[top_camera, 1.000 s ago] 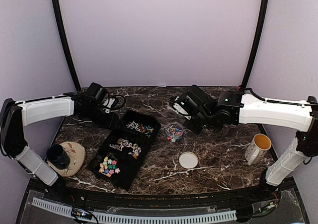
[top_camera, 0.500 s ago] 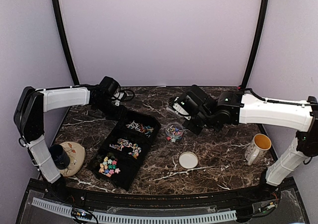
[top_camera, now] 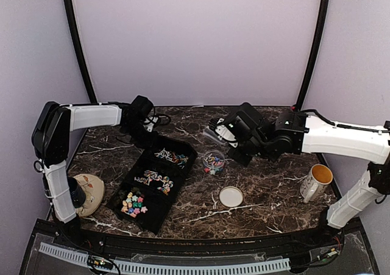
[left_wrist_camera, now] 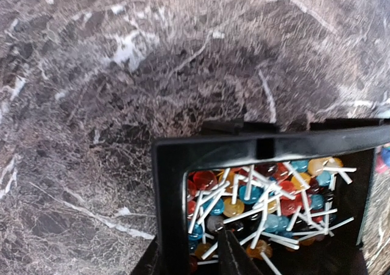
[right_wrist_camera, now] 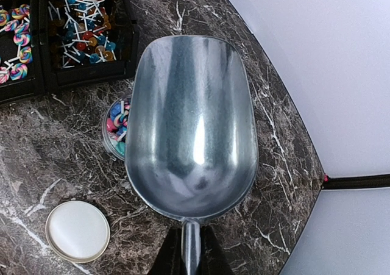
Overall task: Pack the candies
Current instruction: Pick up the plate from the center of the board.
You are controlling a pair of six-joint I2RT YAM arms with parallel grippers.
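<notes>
A black three-part tray (top_camera: 181, 144) holds the candies: stick lollipops (top_camera: 172, 157) in the far part, swirl lollipops (top_camera: 155, 180) in the middle, pastel star pieces (top_camera: 134, 202) in the near part. A small clear tub (top_camera: 213, 161) of mixed candies stands right of the tray. My left gripper (top_camera: 146, 127) hangs at the tray's far left corner, its fingertips (left_wrist_camera: 226, 241) a little apart just over the stick lollipops (left_wrist_camera: 268, 199), nothing seen between them. My right gripper (right_wrist_camera: 191, 253) is shut on the handle of an empty metal scoop (right_wrist_camera: 192, 125), held above the tub (right_wrist_camera: 113, 127).
A white round lid (top_camera: 231, 196) lies on the marble near the tub. A white mug (top_camera: 317, 180) stands at the right. At the left edge a dark cup (top_camera: 72, 191) sits on a beige plate (top_camera: 91, 183).
My left arm has swung right, from beside the tray to its far corner, and its jaws have closed in. The right arm with the scoop shifted only slightly.
</notes>
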